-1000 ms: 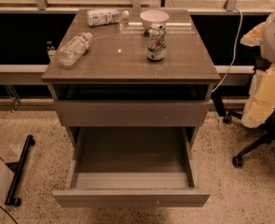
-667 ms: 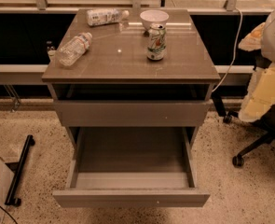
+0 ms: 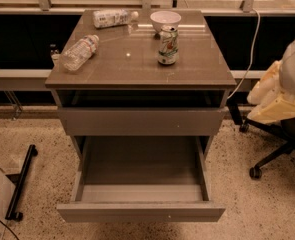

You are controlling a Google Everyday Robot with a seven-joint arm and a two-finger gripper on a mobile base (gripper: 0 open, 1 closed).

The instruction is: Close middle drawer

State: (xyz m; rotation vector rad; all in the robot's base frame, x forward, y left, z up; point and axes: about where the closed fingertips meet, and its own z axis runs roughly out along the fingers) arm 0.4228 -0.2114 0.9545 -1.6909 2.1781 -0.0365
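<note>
Speckled floor bears a grey-brown cabinet; its middle drawer stands pulled far out. Gripper hangs right of the cabinet; it is partly open and closing.

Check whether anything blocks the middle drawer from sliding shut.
Nothing visible does: the middle drawer stands pulled out with nothing in its tray or behind it. The end effector is in view at the right.
</note>
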